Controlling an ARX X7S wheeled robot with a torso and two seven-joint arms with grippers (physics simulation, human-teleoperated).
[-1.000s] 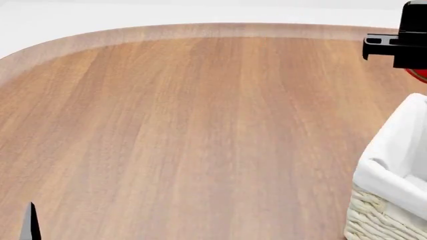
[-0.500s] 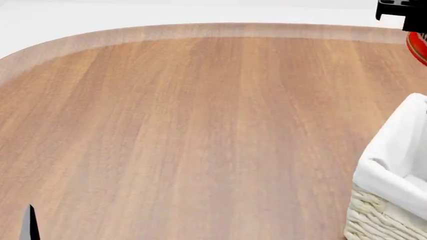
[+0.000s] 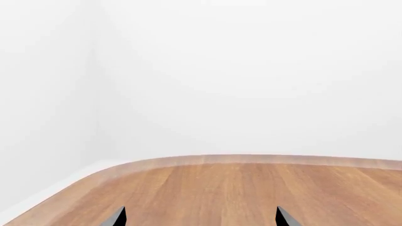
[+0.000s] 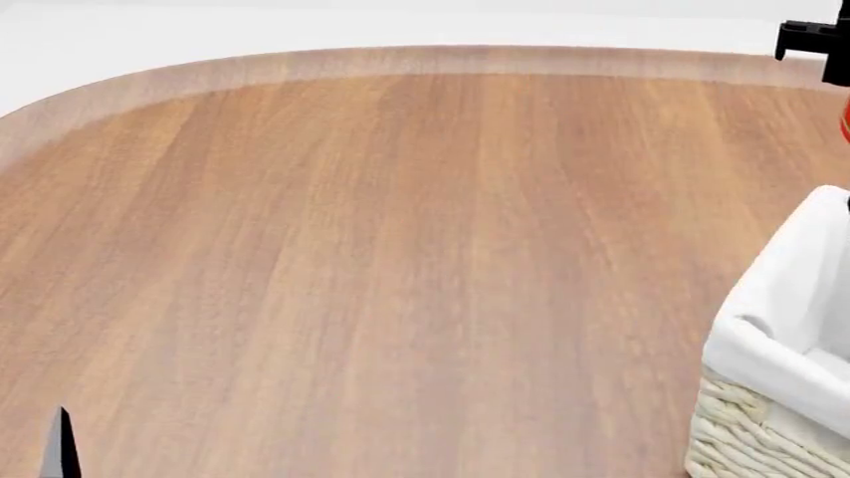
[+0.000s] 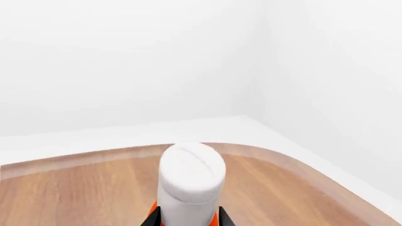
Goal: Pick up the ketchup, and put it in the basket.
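The ketchup [image 5: 191,176] fills the centre of the right wrist view, white cap toward the camera and orange-red body just showing at the sides. My right gripper [image 5: 188,219] is shut on it, one dark finger on each side of the bottle. In the head view only a red sliver of the ketchup [image 4: 846,124] and a black piece of the right arm [image 4: 813,38] show at the far right edge, beyond the basket [image 4: 777,329]. The basket is cream wicker with a white liner, cut off by the frame. My left gripper [image 3: 199,217] is open over bare wood.
A wooden table [image 4: 398,249] with a rounded far edge spans the head view, with white floor and walls beyond it. One fingertip of the left gripper [image 4: 60,443] shows at the near left corner.
My right gripper has lifted the ketchup off the table and carried it up and right, so it has almost left the head view. The left arm and the basket have not moved.
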